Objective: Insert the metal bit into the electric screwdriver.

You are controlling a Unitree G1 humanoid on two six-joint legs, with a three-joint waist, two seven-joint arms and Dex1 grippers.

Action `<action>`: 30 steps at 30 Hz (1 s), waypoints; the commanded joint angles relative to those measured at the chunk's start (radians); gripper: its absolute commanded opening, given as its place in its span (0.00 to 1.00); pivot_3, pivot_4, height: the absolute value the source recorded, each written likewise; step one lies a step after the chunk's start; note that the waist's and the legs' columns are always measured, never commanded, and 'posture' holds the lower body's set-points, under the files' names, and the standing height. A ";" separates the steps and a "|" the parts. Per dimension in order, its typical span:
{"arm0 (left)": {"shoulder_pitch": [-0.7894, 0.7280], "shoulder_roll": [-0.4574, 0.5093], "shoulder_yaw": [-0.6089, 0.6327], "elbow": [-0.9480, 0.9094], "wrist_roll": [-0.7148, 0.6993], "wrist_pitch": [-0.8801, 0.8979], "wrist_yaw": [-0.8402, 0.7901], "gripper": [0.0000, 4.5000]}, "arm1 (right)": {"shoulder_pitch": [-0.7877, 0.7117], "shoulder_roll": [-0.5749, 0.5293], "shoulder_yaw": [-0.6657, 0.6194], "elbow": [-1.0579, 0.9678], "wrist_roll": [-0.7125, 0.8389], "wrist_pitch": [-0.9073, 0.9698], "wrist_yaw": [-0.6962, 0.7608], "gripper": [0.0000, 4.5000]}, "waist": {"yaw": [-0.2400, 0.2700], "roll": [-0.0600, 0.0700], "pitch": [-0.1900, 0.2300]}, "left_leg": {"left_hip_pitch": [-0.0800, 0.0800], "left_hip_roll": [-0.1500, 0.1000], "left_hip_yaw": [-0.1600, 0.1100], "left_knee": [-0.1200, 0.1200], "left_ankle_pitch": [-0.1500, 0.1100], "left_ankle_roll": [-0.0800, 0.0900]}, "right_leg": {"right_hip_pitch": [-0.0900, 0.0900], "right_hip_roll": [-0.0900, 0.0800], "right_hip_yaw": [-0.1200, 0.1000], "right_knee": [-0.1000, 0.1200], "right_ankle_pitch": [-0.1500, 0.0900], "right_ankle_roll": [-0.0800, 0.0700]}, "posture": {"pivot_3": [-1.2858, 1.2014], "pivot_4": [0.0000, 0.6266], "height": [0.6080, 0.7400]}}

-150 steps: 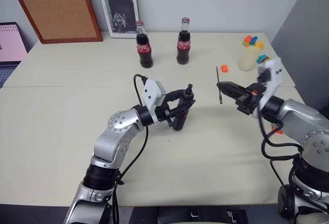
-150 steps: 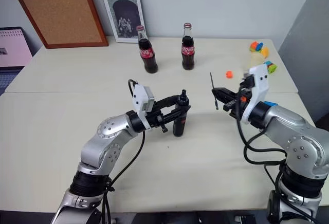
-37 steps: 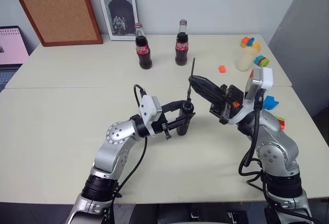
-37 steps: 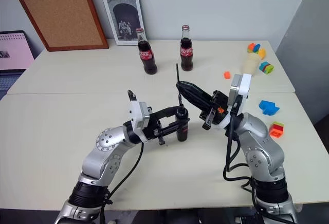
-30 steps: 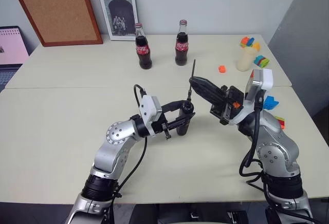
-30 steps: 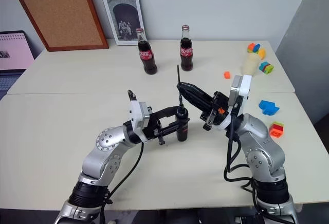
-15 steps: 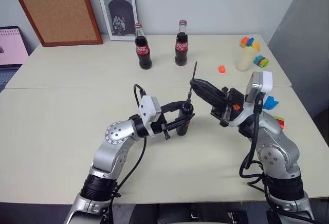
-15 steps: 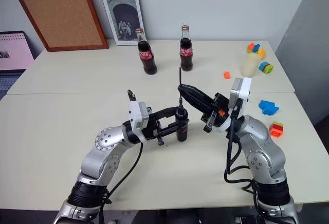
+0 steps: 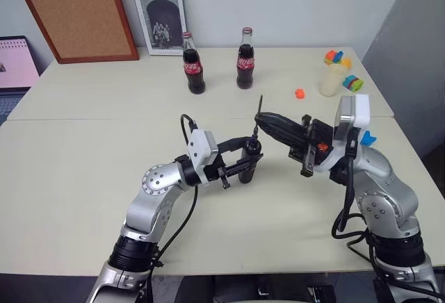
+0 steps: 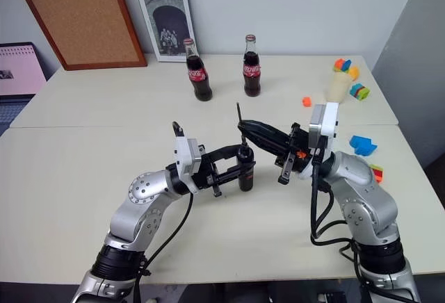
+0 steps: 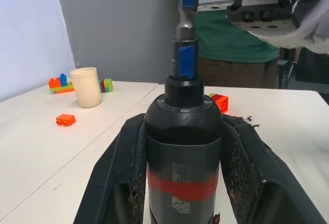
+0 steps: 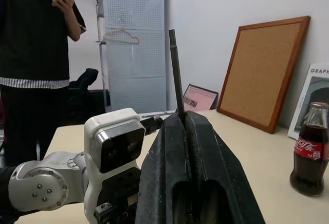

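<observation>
The left gripper [image 9: 245, 160] pinches the stiff, upright electric screwdriver [image 11: 183, 147]; the right gripper [image 10: 245, 130] pinches the thin, probably slippery metal bit [image 12: 176, 77] near its middle.

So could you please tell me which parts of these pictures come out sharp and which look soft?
Left wrist view: the electric screwdriver is crisp, the cream cup behind is softer. Right wrist view: the metal bit is sharp, while the right gripper's fingers nearest the lens are slightly soft. Head views: evenly lit, faint shadows.
</observation>
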 commanded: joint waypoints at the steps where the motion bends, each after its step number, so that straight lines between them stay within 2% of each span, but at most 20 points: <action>1: -0.006 0.003 -0.011 -0.008 0.000 -0.005 -0.015 0.36 | -0.037 -0.052 -0.006 0.044 0.042 0.119 0.011 0.00 | 0.000 0.000 0.000 | 0.000 0.000 0.000 0.000 0.000 0.000 | 0.000 0.000 0.000 0.000 0.000 0.000 | 0.52 0.24 1.00; 12: -0.013 0.007 -0.008 -0.004 0.001 -0.007 -0.019 0.36 | -0.145 -0.181 -0.023 0.135 0.088 0.205 0.178 0.00 | 0.000 0.000 0.000 | 0.000 0.000 0.001 0.000 0.000 0.000 | 0.000 0.000 -0.001 -0.001 0.000 0.000 | 0.52 0.24 1.00; 19: -0.017 0.008 -0.006 0.000 0.002 -0.008 -0.024 0.36 | -0.205 -0.211 0.004 0.180 0.059 0.212 0.265 0.00 | 0.000 0.000 0.000 | -0.001 0.000 0.001 0.000 0.000 0.000 | 0.000 0.001 -0.001 -0.001 0.000 0.000 | 0.52 0.24 1.00; 22: -0.019 0.008 -0.005 0.002 0.003 -0.008 -0.024 0.36 | -0.224 -0.210 0.006 0.193 0.064 0.233 0.274 0.00 | 0.000 0.000 0.000 | -0.001 0.000 0.001 0.000 0.000 0.000 | 0.000 0.001 -0.001 -0.001 0.000 0.000 | 0.52 0.24 1.00; 25: -0.020 0.009 -0.004 0.004 0.006 -0.009 -0.023 0.36 | -0.241 -0.211 -0.026 0.192 0.142 0.340 0.226 0.00 | 0.000 0.000 0.000 | -0.001 0.000 0.000 0.000 0.000 0.000 | 0.000 0.000 -0.001 -0.001 0.000 0.000 | 0.52 0.24 1.00; 26: -0.020 0.009 -0.004 0.004 0.007 -0.009 -0.022 0.36 | -0.244 -0.225 -0.026 0.188 0.151 0.352 0.251 0.00 | 0.001 0.000 0.000 | -0.001 0.000 0.000 0.000 0.000 0.000 | 0.000 0.000 -0.001 -0.001 0.000 0.000 | 0.52 0.24 1.00; 29: -0.021 0.009 -0.007 0.005 0.009 -0.010 -0.024 0.36 | -0.248 -0.252 -0.019 0.177 0.116 0.351 0.264 0.00 | 0.001 0.000 0.000 | -0.001 0.000 0.000 0.000 0.000 0.000 | 0.000 0.000 -0.001 -0.001 0.000 0.000 | 0.52 0.24 1.00; 30: -0.022 0.010 -0.008 0.006 0.011 -0.012 -0.026 0.36 | -0.249 -0.251 -0.020 0.176 0.107 0.346 0.254 0.05 | 0.000 0.000 0.000 | -0.001 0.000 0.000 0.000 0.000 0.000 | 0.000 0.000 0.000 -0.001 0.000 0.000 | 0.52 0.24 1.00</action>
